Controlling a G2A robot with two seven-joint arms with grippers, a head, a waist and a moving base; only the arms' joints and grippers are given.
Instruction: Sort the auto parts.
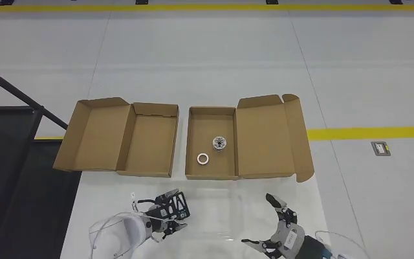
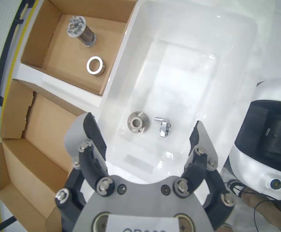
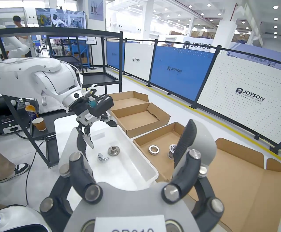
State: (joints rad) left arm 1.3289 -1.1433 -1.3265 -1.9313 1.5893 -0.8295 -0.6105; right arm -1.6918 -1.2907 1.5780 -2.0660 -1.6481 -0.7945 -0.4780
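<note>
Both of my claws are spread apart and hold nothing. My left gripper [image 2: 143, 124] hangs over one end of the white tray [image 2: 197, 17], with one finger [image 2: 94, 129] above the tray's rim on the side of the boxes. Between the fingers, on the tray floor, lies a round flange [image 2: 138, 122] with a bore in its centre. A small bracket [image 2: 163, 127] lies just beside it, not touching. Both parts lie apart from the tray walls.

My right gripper [image 3: 134, 131] is beyond the other end of the tray, facing along it toward the left gripper, with the whole length of the tray floor between us.

Beyond the tray stand two cardboard boxes side by side, with a narrow strip of the white table [image 1: 97, 194] between them. The long rim of the tray runs just beside the front wall of the right box [image 1: 212, 111]. In this box a metal ring [image 2: 96, 66] lies flat near that front wall. A toothed cylinder [image 2: 81, 33] stands on end deeper in, apart from the ring and from the walls. The lid of the right box lies open toward the right, and the lid of the left box [image 1: 155, 110] toward the left.
</note>
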